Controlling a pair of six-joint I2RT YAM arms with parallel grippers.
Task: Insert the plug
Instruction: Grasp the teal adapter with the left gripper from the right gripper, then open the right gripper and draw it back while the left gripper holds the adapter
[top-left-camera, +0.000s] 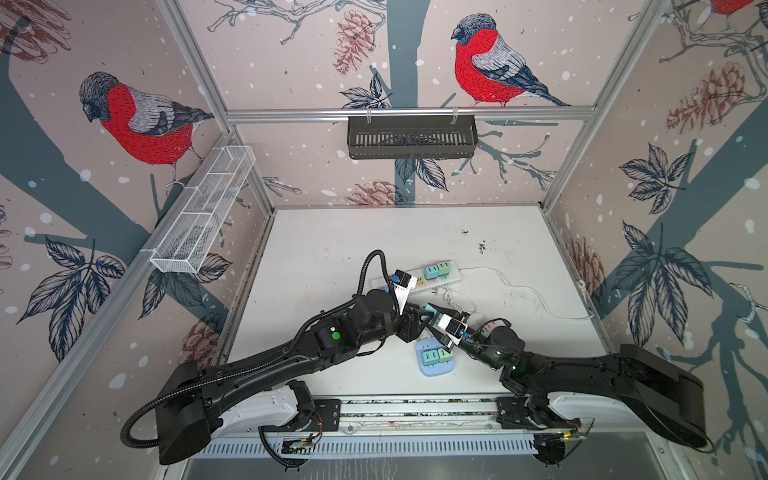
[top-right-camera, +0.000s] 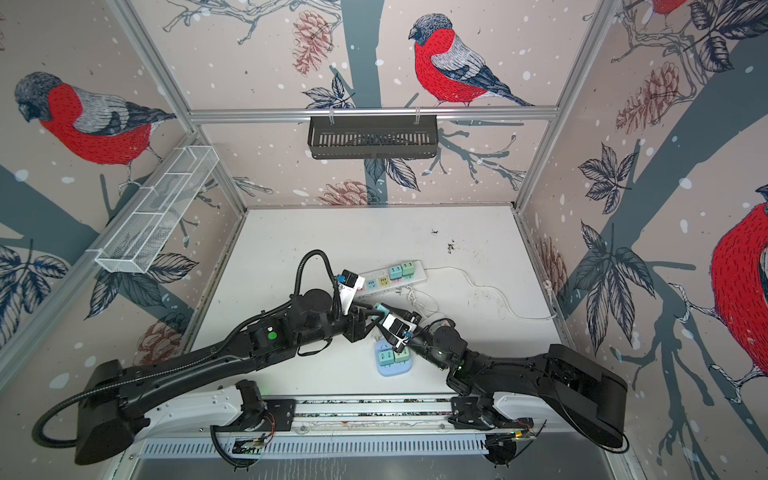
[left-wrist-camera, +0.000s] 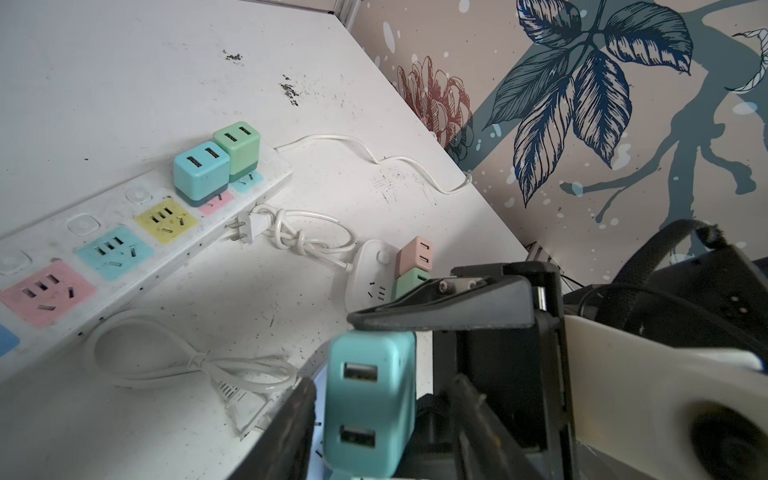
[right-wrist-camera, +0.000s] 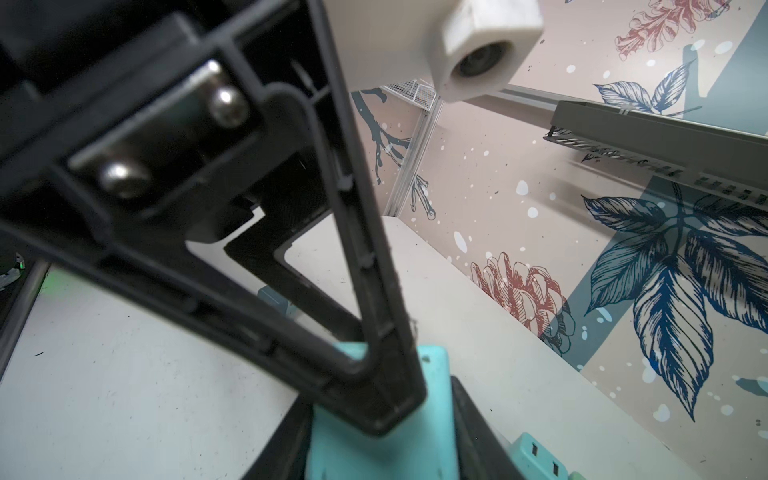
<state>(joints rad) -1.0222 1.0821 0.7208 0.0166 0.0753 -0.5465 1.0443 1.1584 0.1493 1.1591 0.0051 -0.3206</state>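
Overhead, white table (top-left-camera: 332, 249), bird-print walls (top-left-camera: 291, 62); black basket (top-left-camera: 411, 137) at 12 o'clock, wire basket (top-left-camera: 203, 208) at 10. Teal charger plug (left-wrist-camera: 370, 415), 6 o'clock of power strip (top-left-camera: 419, 278), clamped by right gripper (right-wrist-camera: 382, 453); left gripper (left-wrist-camera: 380, 390) brackets it, contact unclear. Left wrist view alone shows its USB ports (left-wrist-camera: 360, 371).

Seven USB charger cubes (left-wrist-camera: 201, 170) are counted: two are plugged into the long power strip (left-wrist-camera: 41, 243), two into a small white socket block (left-wrist-camera: 370, 266) near it, two into a blue socket block (top-left-camera: 428, 370) farther off, and one teal cube (left-wrist-camera: 370, 399) is held aloft. Two wall baskets (top-left-camera: 411, 137) are seen.
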